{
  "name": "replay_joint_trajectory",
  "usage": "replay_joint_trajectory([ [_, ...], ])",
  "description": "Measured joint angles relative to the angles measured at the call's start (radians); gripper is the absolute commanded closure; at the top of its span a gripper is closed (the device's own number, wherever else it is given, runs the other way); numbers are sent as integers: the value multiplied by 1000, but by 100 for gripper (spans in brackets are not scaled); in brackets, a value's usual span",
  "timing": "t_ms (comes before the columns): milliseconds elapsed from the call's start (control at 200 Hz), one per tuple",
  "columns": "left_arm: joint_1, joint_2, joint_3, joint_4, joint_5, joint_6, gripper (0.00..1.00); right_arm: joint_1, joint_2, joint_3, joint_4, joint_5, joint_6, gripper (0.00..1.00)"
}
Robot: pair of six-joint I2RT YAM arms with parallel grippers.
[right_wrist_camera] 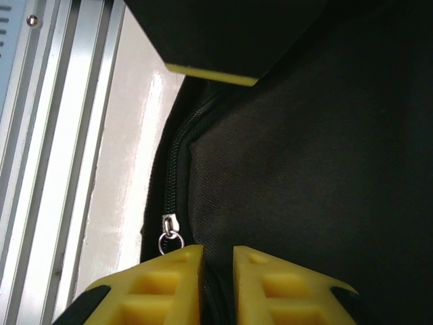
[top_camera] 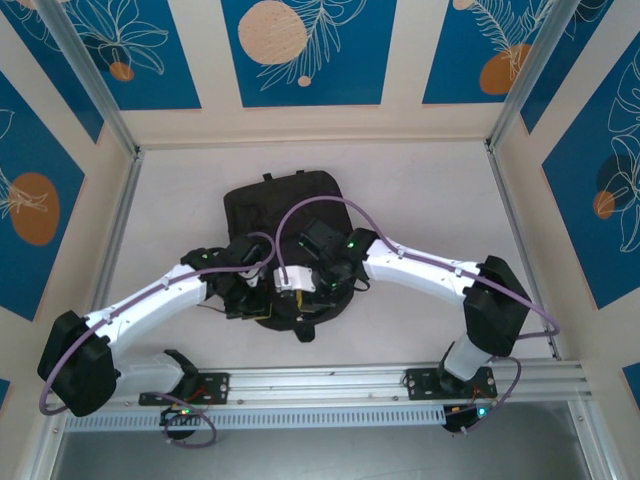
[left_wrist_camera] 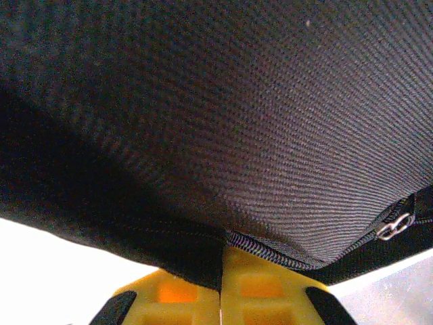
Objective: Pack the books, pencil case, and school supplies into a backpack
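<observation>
We judge loading finished and zipping in hand: left gripper [left_wrist_camera: 221, 298] clamps the backpack [top_camera: 285, 205] seam; right gripper [right_wrist_camera: 218, 271] stands narrowly parted beside the zip pull [right_wrist_camera: 169, 233], holding nothing

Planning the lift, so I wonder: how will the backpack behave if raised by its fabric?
Probably floppy: the backpack fabric sags in a curve where the left gripper pinches it. Its woven surface likely grips well, not slippery.
</observation>
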Motion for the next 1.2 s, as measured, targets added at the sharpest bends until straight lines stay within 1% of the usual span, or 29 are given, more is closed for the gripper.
replay_joint_trajectory([
  [390,0,0,0,0,0,0,95,18,9,-14,-8,-36,1,71],
  [635,0,0,0,0,0,0,95,32,10,-49,-10,-37,1,70],
  [1015,0,0,0,0,0,0,95,45,22,-74,-1,6,5,69],
  [1200,0,0,0,0,0,1,95,13,-11,-69,-3,-19,19,69],
])
